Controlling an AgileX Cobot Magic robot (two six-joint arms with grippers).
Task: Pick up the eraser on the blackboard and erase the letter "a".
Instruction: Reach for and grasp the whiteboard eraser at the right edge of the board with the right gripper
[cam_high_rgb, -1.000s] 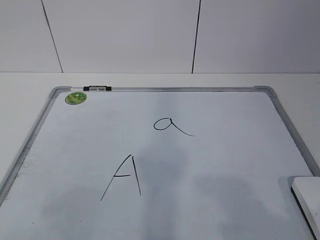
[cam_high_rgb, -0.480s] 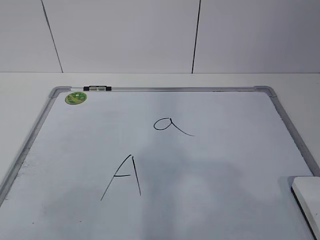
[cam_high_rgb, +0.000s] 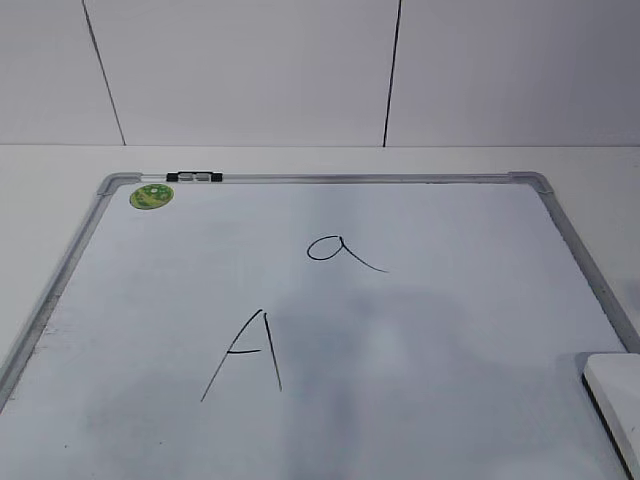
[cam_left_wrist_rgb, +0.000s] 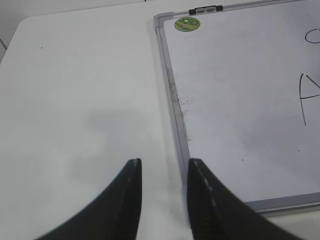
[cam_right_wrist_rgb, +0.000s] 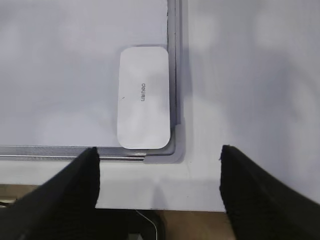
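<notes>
The blackboard (cam_high_rgb: 450, 300) was laid flat on the tabletop (cam_high_rgb: 300, 160). The letter "a" (cam_high_rgb: 343, 252) was written near its middle, with a larger capital "A" (cam_high_rgb: 245, 352) drawn below and to the left. A green sticker (cam_high_rgb: 151, 196) was seen in the far left corner. The eraser (cam_high_rgb: 618, 395) was cut off at the lower right edge.

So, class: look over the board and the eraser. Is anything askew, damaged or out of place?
Nothing stands out. The eraser lies flat and square in the blackboard's corner, against the frame. The letter "a" and the capital A are intact. Only faint dark smudges mark the left frame edge, which looks like ordinary wear.
</notes>
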